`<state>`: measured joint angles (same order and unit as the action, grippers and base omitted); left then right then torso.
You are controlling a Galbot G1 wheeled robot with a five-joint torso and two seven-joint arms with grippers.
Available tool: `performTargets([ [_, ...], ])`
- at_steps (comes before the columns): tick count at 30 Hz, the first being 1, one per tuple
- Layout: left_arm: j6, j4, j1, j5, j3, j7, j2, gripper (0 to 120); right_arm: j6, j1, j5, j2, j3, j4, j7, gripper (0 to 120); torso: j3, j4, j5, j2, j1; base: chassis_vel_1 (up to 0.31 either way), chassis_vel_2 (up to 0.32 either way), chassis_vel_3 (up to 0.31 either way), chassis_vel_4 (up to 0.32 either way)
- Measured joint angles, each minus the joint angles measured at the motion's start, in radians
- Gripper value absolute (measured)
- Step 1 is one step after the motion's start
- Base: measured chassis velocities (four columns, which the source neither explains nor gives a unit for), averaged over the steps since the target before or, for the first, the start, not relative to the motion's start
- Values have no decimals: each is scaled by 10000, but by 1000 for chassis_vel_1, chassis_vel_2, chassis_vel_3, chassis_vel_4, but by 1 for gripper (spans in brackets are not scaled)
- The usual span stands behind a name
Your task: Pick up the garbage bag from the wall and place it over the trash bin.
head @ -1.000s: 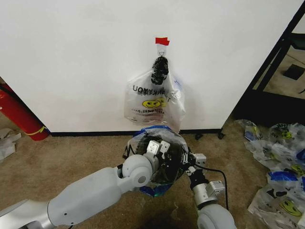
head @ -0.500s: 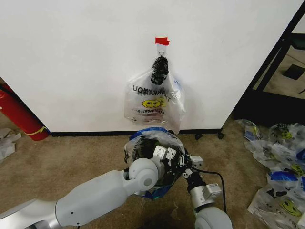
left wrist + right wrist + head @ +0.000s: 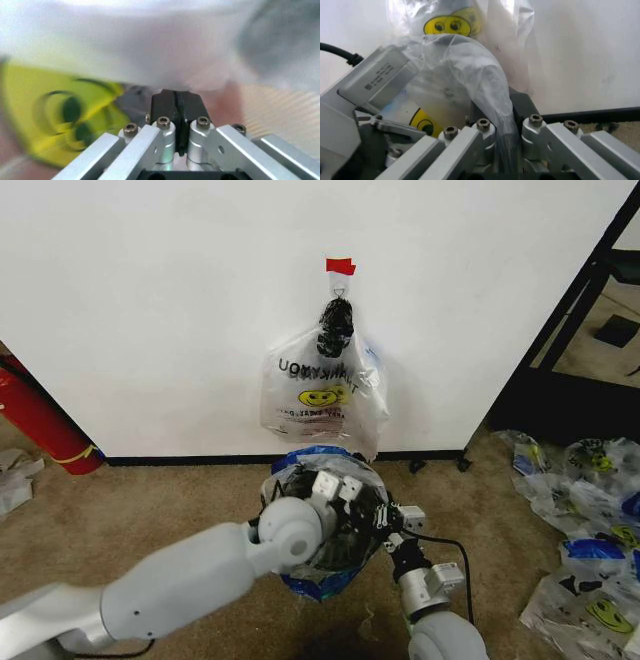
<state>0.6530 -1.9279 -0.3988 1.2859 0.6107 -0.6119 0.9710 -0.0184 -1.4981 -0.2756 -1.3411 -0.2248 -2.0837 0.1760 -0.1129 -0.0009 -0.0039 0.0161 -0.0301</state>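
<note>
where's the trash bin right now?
In the head view the trash bin sits on the carpet just below the bag bundle on the wall, with the garbage bag draped over its rim.

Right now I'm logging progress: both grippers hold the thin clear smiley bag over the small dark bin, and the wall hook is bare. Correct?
Not bare: in the head view a thick bundle of smiley bags hangs from the hook. And only the right gripper holds the thin bag; the left is empty.
</note>
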Motion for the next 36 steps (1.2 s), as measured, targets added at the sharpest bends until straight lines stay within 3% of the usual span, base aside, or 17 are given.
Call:
performTargets([
  [3,-35,30,7,-61,-3,3,13,0,11,-6,-29,3,6,-48,0,1,0,1,-2,0,0,0,0,0,0],
  [11,-99,851,-337,-1986,284,-46,601,0,34,-245,-36,-155,122,-293,-1,1,0,-1,-1,0,0,0,0,0,0],
  [21,-14,865,-363,-2175,405,-37,711,0,23,-399,-32,-234,105,-331,-1,1,0,-3,-1,0,0,0,0,0,0],
  [25,21,179,-427,-2085,261,-29,159,0,26,-288,-92,-182,43,-230,14,1,0,0,-2,0,0,0,0,0,0],
  [30,174,-56,-506,-1891,162,11,-183,0,36,-212,-144,-182,46,-180,32,1,0,2,-2,0,0,0,0,0,0],
  [36,284,250,-660,-1749,203,-7,149,0,59,-215,-151,-261,129,-238,33,1,0,-3,-2,0,0,0,0,0,0],
])
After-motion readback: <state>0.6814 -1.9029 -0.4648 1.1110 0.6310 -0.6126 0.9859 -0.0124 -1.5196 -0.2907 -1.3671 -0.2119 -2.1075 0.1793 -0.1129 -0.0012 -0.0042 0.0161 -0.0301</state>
